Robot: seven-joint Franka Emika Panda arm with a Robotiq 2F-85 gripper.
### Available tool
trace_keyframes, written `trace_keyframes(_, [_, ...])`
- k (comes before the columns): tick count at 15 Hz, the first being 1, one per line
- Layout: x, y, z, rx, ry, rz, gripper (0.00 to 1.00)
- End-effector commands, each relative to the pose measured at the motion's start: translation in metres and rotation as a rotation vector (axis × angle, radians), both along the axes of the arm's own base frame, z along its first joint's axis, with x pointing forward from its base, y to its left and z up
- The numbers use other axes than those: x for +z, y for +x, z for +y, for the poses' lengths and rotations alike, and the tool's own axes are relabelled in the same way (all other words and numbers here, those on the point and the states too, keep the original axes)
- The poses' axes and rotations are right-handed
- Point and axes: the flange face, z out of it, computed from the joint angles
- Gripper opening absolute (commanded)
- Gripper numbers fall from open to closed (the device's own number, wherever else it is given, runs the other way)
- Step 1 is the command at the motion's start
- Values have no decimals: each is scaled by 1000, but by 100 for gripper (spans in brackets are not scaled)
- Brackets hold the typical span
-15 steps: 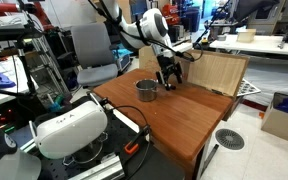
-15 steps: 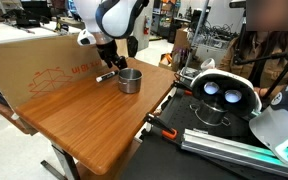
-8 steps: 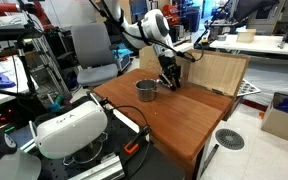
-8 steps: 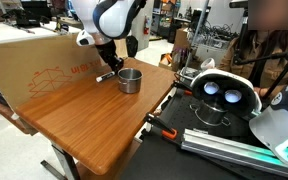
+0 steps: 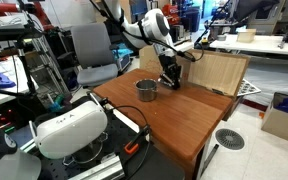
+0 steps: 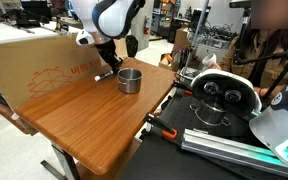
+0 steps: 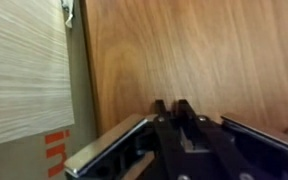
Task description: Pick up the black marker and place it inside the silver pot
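The pincer (image 6: 106, 66), low over the bench (image 6: 84, 120) just beside the pot (image 6: 130, 82), is clamped on the marker; an off-centre pinch might roll it away.

On the wooden table (image 6: 84, 120) the silver pot (image 6: 130, 80) stands near the far edge, the black marker (image 6: 104, 74) is just beside it, between pot and cardboard box (image 6: 34, 60), held in the closed gripper (image 6: 111, 64).
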Motion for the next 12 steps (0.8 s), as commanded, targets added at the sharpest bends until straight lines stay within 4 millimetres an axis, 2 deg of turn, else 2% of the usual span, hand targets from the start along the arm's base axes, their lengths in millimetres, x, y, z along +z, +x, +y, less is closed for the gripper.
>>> trace_keyframes(1, [8,2,-1,-19,-12,-34,5])
trace_keyframes(7, [49,-3,-8,-58,28,-156,5])
trace_keyframes(12, [71,-24,-24,-89,-70,-224,5])
